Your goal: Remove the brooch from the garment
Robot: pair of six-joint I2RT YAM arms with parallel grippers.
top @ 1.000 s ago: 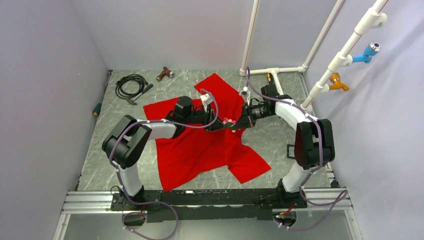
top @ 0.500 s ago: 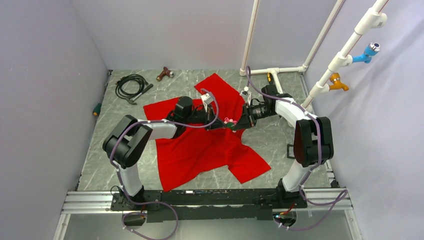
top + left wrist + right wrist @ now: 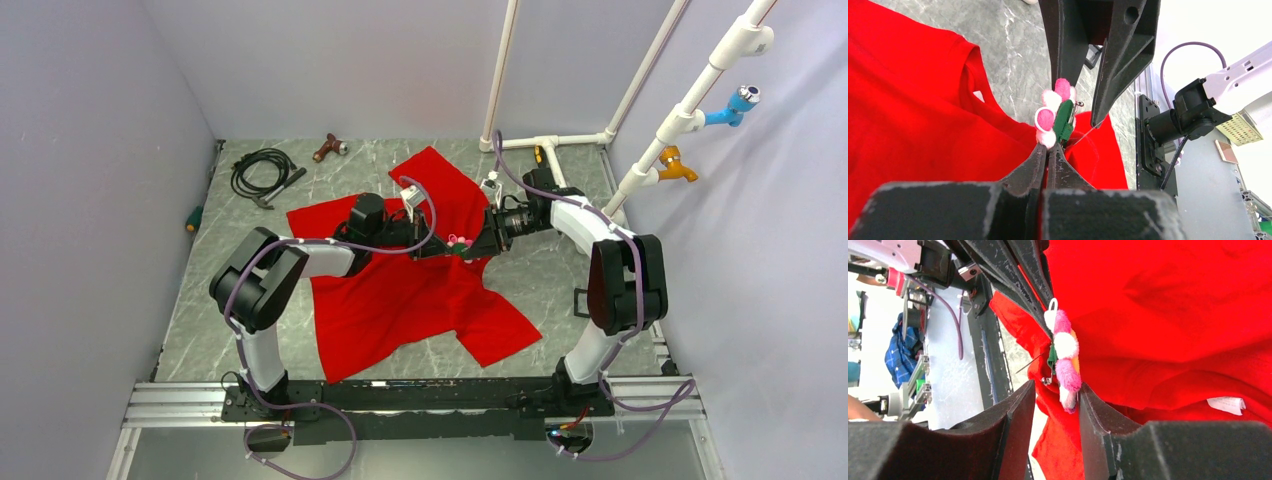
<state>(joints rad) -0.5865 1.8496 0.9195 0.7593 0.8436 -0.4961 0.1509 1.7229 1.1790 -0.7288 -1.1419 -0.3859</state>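
Left pincer (image 3: 1048, 150) pinches end of brooch (image 3: 1054, 117); right pincer (image 3: 1056, 386) spread astride it; brooch long axis runs pincer-to-pincer.

obstacle: left hand (image 3: 444, 247) meets right hand (image 3: 469, 246) at brooch (image 3: 458, 241) | free: table (image 3: 560, 280) right of garment (image 3: 400, 300)

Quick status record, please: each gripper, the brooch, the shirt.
left gripper: shut, pinching the end of the brooch
right gripper: open, one finger on each side of the brooch
brooch: off the garment, held in the air above it; cannot tell if its pin is undone
neck label: white, apart from both grippers
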